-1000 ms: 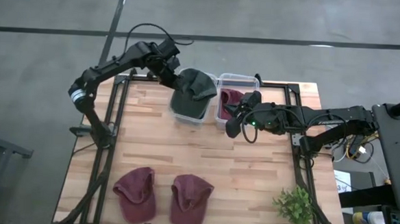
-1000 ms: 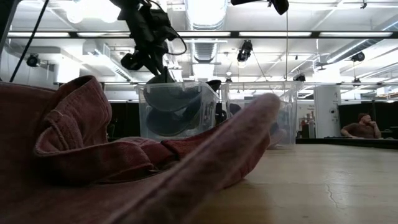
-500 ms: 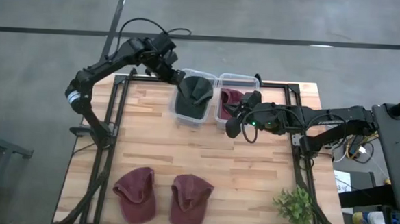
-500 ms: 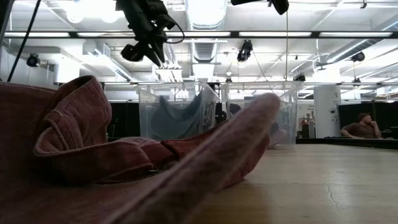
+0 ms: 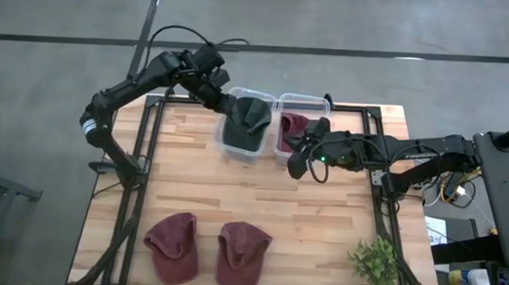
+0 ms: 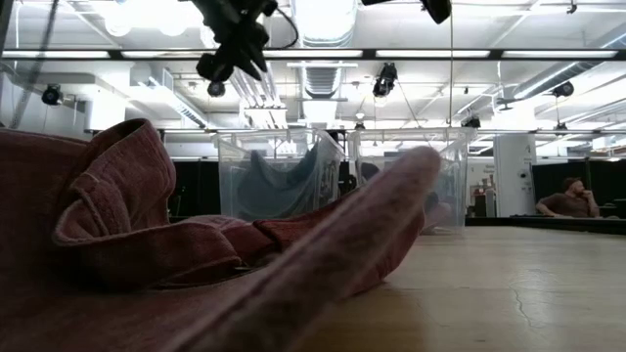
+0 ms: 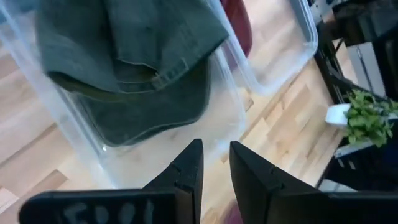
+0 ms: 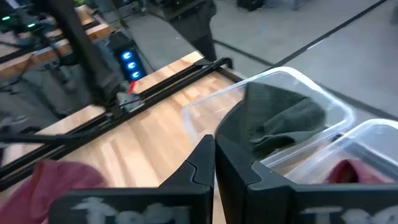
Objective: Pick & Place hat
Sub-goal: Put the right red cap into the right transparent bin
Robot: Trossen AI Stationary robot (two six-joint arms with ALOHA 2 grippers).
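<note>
The green hat [image 5: 245,120] lies in the left clear bin [image 5: 223,133] at the worktop's [image 5: 312,207] far edge. The left gripper [image 5: 223,98] hovers just beside that bin, jaws slightly parted and empty. The right gripper [image 5: 295,162] rests by the neighbouring bin [image 5: 304,100], jaws clenched on nothing.

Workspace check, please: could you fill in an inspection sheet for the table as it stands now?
Surface: wooden table, mostly bare.
Job's things: green hat in left bin; maroon hat in right bin; two maroon hats at the near edge.
Clutter: potted plant.
Grippers: left gripper above the left bin, slightly apart, empty; right gripper shut beside the right bin.
Cables: loops along the left arm.
Surroundings: seated person far off.
</note>
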